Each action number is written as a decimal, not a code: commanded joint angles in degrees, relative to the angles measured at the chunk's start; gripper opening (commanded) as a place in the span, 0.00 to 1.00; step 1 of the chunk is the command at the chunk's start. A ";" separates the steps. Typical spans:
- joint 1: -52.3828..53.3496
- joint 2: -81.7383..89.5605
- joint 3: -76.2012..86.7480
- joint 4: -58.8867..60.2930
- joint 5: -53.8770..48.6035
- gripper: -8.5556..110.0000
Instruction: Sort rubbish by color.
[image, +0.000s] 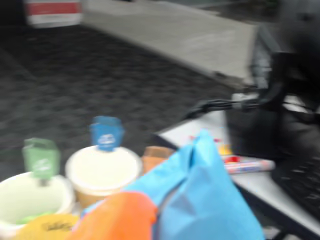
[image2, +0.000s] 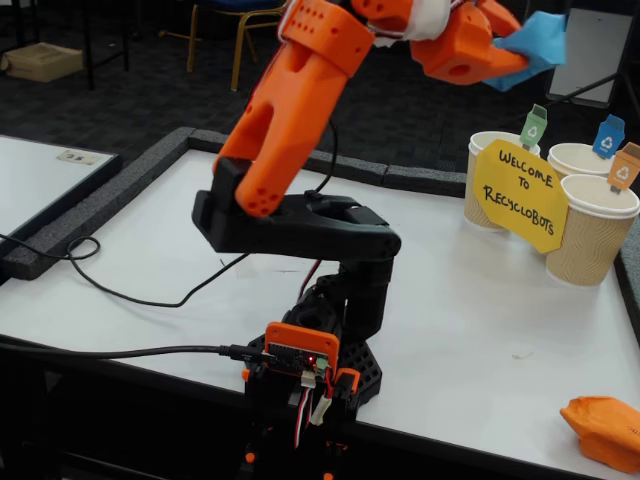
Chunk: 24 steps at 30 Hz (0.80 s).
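Blue wad is riding high in the air, pinched between the fingers of the gripper, which I am holding raised above and in front of the row of cups in the fixed view. In the wrist view the same blue paper is filling the lower frame, clamped against the orange jaw.

I am judging the step in hand as the carry: the wad is lifted and needs bringing over the blue-flag cup, then releasing. That next move is calling for lining up over that cup's mouth, between its neighbours, before the fingers part.

Containers: three ribbed cups are standing behind the yellow sign. The green-flag cup is apparently holding something green at its bottom, though the wrist view is blurred. The blue-flag cup is looking empty. The orange-flag cup is showing no contents that I can make out.

Orange wad is lying on the table's near right corner, well apart from the cups, not yet sorted.
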 joint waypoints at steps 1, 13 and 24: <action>-8.17 0.18 -0.62 -1.85 1.05 0.07; -22.85 0.18 0.97 3.25 1.05 0.07; -19.51 -0.09 8.17 0.70 1.05 0.07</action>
